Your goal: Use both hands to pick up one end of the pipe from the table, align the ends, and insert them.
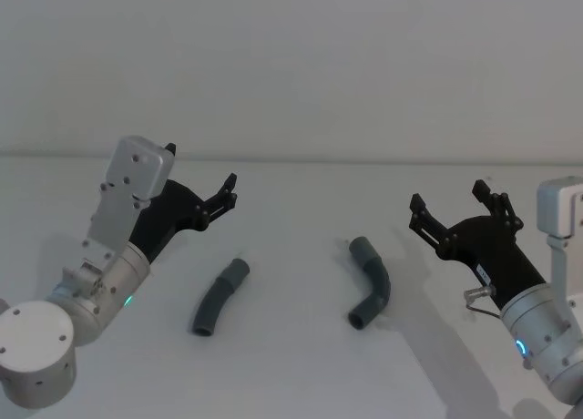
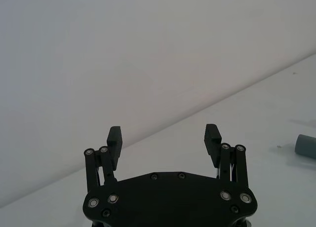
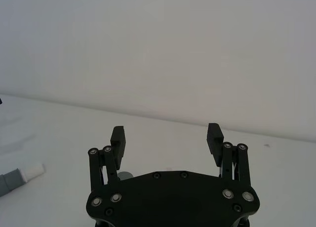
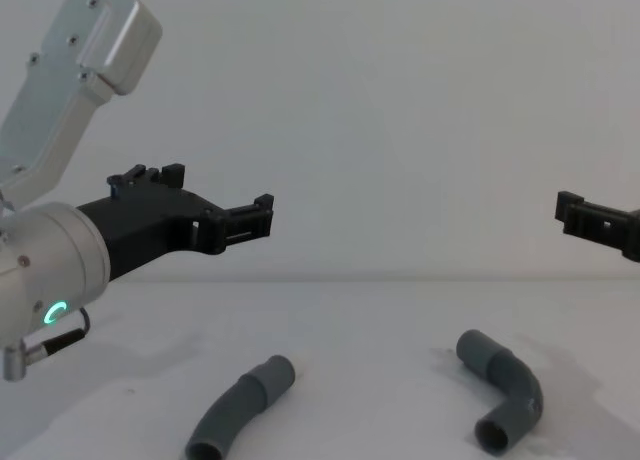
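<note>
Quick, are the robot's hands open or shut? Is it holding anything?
Left hand: open, holding nothing.
Right hand: open, holding nothing.

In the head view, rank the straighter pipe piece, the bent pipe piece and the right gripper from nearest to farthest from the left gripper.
1. straighter pipe piece, on the robot's left, just below the left gripper.
2. bent pipe piece, right of centre.
3. right gripper, far right side.
</note>
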`<act>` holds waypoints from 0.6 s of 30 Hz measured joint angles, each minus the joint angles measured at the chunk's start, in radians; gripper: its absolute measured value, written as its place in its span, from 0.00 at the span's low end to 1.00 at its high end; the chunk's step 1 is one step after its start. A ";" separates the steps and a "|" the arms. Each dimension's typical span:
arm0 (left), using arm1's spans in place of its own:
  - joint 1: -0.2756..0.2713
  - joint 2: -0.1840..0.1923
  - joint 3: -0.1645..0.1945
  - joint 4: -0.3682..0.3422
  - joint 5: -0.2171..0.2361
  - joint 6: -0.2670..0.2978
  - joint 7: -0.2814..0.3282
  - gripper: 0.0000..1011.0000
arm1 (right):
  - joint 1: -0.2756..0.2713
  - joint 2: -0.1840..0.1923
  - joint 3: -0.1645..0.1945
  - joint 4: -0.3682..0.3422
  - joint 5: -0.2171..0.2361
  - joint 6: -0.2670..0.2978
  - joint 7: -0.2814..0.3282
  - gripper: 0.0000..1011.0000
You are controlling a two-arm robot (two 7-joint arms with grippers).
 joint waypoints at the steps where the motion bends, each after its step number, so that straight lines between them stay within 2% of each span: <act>1: 0.000 0.000 0.000 0.000 0.000 0.000 0.000 0.99 | 0.000 0.000 0.000 0.000 0.000 0.000 0.000 0.99; 18: 0.000 0.000 0.000 0.000 0.000 0.000 0.000 0.99 | 0.000 0.000 0.000 0.000 0.000 0.000 0.000 0.99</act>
